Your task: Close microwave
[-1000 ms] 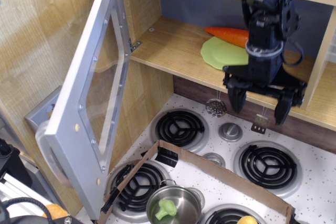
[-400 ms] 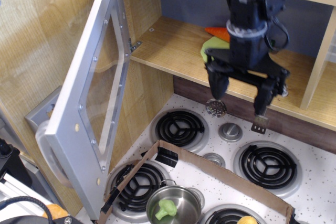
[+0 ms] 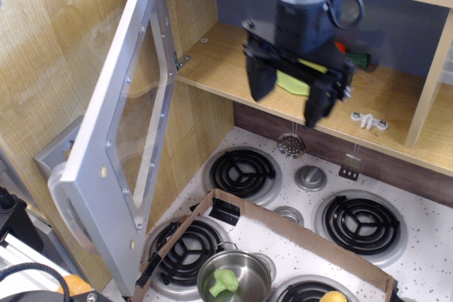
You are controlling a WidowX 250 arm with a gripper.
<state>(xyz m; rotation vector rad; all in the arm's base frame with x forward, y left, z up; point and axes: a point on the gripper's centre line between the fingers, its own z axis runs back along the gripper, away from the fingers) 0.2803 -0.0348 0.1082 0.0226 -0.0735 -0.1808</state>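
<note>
One arm hangs in front of the microwave (image 3: pixel 233 54), its black tool (image 3: pixel 289 102) pointing down with the two fingers spread wide and nothing between them. The tool is blurred, hovering over the front edge of the wooden compartment floor, well right of the door.

The microwave's silver-grey door (image 3: pixel 124 139) stands swung far out to the left, its clear window facing the camera at a slant and the chunky curved handle (image 3: pixel 62 206) low on its outer edge (partly hidden behind the door frame). The door is hinged at the compartment's left side.

Inside the compartment a light green plate (image 3: pixel 290 81) lies mostly hidden behind the tool, and a small white fitting (image 3: pixel 369 121) sits on the shelf floor to the right.

Below, a toy stove (image 3: pixel 311 203) with black coil burners and silver knobs carries a brown cardboard strip (image 3: pixel 283 228) bent across it. A small steel pot (image 3: pixel 233 277) stands between the two front burners with a green piece (image 3: pixel 224 282) inside.
</note>
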